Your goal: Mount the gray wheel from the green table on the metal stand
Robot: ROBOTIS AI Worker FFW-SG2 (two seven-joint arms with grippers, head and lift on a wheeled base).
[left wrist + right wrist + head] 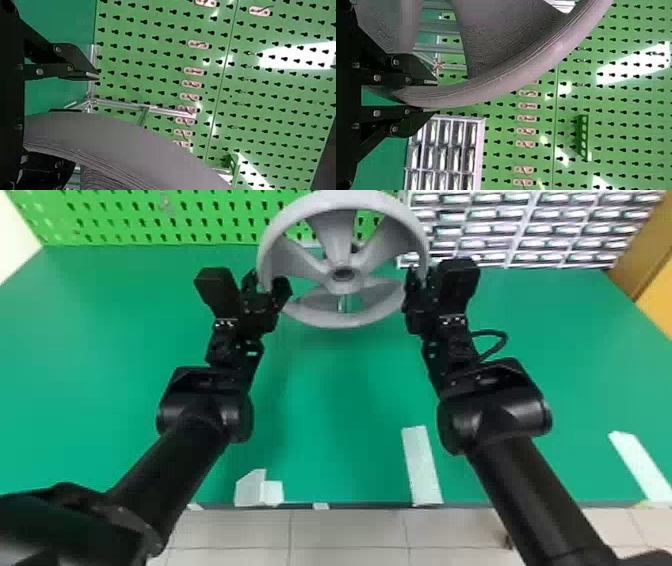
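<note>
"Starting with the gray wheel: where does it lie?"

"One piece, spoked, spanning the space between the left gripper and the right gripper, over the green table."

"Right gripper, condition?"

"Closed on the rim, one finger to either side, gripping it."

"And the left?"

"Fingers mostly closed. Rim passing between them, with a gap on the side of one finger; whether the other finger touches, I cannot tell."

"Metal stand?"

"One, silver bars, beyond the grippers; bars also visible past the spokes from the right wrist. Seating of wheel on stand: cannot tell."

"Remaining stock?"

"Green pegboard, beyond the left gripper. Drawer rack, beyond the right gripper and outward of it. Pale tape strip, on the robot's side of the right gripper."
</note>
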